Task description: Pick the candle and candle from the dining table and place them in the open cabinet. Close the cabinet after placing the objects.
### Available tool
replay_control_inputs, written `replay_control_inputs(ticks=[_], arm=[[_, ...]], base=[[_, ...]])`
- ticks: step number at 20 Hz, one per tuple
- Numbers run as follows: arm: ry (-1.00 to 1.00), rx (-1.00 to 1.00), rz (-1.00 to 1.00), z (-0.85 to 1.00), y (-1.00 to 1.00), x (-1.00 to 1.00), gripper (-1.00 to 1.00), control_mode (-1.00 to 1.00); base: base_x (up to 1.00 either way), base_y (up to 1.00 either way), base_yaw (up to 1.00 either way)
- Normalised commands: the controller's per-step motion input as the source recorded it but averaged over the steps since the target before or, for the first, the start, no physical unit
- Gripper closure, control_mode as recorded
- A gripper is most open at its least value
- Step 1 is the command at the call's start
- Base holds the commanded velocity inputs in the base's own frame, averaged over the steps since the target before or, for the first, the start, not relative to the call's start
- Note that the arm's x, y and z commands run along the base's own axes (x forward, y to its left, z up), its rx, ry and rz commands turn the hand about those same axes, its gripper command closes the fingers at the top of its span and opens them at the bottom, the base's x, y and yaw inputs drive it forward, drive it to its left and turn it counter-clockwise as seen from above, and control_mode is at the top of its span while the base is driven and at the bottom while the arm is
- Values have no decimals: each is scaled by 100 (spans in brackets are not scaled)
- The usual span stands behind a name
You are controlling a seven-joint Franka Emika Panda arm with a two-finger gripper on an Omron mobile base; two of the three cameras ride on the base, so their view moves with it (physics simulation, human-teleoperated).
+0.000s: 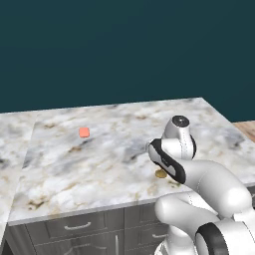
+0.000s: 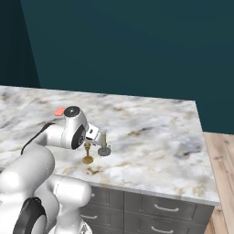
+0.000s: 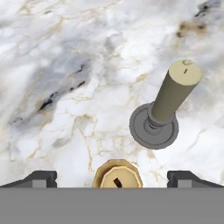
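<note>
both candles [image 3: 176, 94] upright, axes vertical

The arm [image 1: 209, 199] is glossy white, built of thick rounded segments that read like bent tubes. Black bands ring its joints: one wraps the link near the wrist, another shows at the lower elbow in both base views. A round dark grey cap with a small centre mark closes the top of the wrist housing [image 2: 73, 112]. A thin black cable runs in a loop from the wrist back along the forearm in the right base view. A small white flange with dark details sticks out beside the wrist. In the hand view the finger tips [image 3: 40, 178] are small, dark grey, blocky wedges with flat tops.
</note>
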Motion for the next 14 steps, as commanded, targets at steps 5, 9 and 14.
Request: replay_control_inputs(ticks=[5, 9, 14], arm=[[0, 0, 0, 0, 0, 0, -100, -100], [0, 0, 0, 0, 0, 0, -100, -100], [0, 0, 0, 0, 0, 0, 100, -100]], base=[[0, 0, 0], [0, 0, 0], [0, 0, 0]])
